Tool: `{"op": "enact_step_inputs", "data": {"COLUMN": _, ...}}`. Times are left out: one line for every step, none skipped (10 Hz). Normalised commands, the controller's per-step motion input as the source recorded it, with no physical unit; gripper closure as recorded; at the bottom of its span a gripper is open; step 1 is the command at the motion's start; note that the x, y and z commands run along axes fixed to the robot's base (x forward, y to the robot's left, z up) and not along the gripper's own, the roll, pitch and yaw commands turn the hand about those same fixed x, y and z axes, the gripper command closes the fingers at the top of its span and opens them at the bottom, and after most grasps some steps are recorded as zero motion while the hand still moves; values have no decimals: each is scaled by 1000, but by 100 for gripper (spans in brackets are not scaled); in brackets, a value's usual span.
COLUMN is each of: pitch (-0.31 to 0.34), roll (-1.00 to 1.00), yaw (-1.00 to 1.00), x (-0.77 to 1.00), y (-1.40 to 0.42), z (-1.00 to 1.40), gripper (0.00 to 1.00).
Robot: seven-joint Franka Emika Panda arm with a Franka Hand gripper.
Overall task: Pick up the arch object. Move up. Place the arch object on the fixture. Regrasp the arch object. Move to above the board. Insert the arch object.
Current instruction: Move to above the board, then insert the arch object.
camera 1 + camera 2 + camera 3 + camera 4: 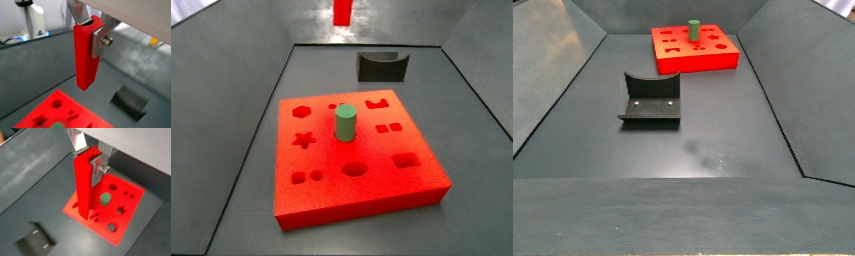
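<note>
1. Up high, the two-finger gripper (91,30) with flat silver plates is clamped on the arch object (87,57), a small elongated bright red block that hangs upright below the fingers (100,42) in both wrist views, well clear of the floor.
2. Only the lower end of that red block (342,12) shows in a side view, at the frame's top edge above the far end of the bin; the gripper itself is cut off there.
3. Underneath lies a dark grey matte floor (714,150) bounded by sloping grey walls (547,70), forming a shallow bin.
4. Beyond the wall, a wrist view shows a white bottle-like shape (35,20) and some blue-lit clutter, too blurred to identify.
5. On the floor stands the board (352,150), a large thick red square slab with shaped cut-out holes: hexagon, star, circle, square and others.
6. One green cylinder peg (345,124) stands upright in a hole near the board's middle.
7. Well apart from the board stands the fixture (651,98), a dark L-shaped bracket on a base plate with a curved notch in its top edge; nothing rests on it.
8. In a wrist view the hanging block covers part of the board (120,208), so some holes are hidden.
</note>
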Motion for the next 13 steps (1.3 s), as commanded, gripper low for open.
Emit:
{"op": "enact_step_inputs", "data": {"pitch": -64, "roll": -941, "yaw": -61, "x": -91, "y": -26, "z": 5, "gripper": 100}}
{"op": "enact_step_inputs", "data": {"pitch": -42, "roll": -624, "yaw": -34, "x": -57, "y": 7, "z": -3, "gripper": 100}}
{"op": "enact_step_inputs", "data": {"pitch": -31, "roll": -356, "yaw": -15, "x": -45, "y": -6, "z": 4, "gripper": 100}}
{"op": "enact_step_inputs", "data": {"pitch": -24, "roll": -235, "yaw": -16, "x": -28, "y": 2, "z": -5, "gripper": 100}}
{"op": "enact_step_inputs", "data": {"pitch": 0, "roll": 0, "yaw": -840, "x": 246, "y": 163, "z": -471, "gripper": 100}}
{"op": "enact_step_inputs", "data": {"pitch": 0, "roll": 0, "yaw": -849, "x": 249, "y": 163, "z": -463, "gripper": 100}}
{"op": "enact_step_inputs", "data": {"pitch": 0, "roll": 0, "yaw": -863, "x": 263, "y": 154, "z": -446, "gripper": 100}}
{"op": "enact_step_inputs", "data": {"pitch": 0, "roll": 0, "yaw": -869, "x": 269, "y": 146, "z": -434, "gripper": 100}}
{"op": "enact_step_inputs", "data": {"pitch": -3, "roll": 0, "yaw": -869, "x": 277, "y": 146, "z": -423, "gripper": 100}}
{"op": "enact_step_inputs", "data": {"pitch": 0, "roll": 0, "yaw": -909, "x": 206, "y": 114, "z": -474, "gripper": 100}}
{"op": "enact_step_inputs", "data": {"pitch": 0, "roll": 0, "yaw": -963, "x": 106, "y": 83, "z": -509, "gripper": 100}}
{"op": "enact_step_inputs", "data": {"pitch": 0, "roll": 0, "yaw": -1000, "x": 26, "y": 14, "z": -506, "gripper": 100}}
{"op": "enact_step_inputs", "data": {"pitch": 0, "roll": 0, "yaw": -1000, "x": 0, "y": 0, "z": -514, "gripper": 100}}
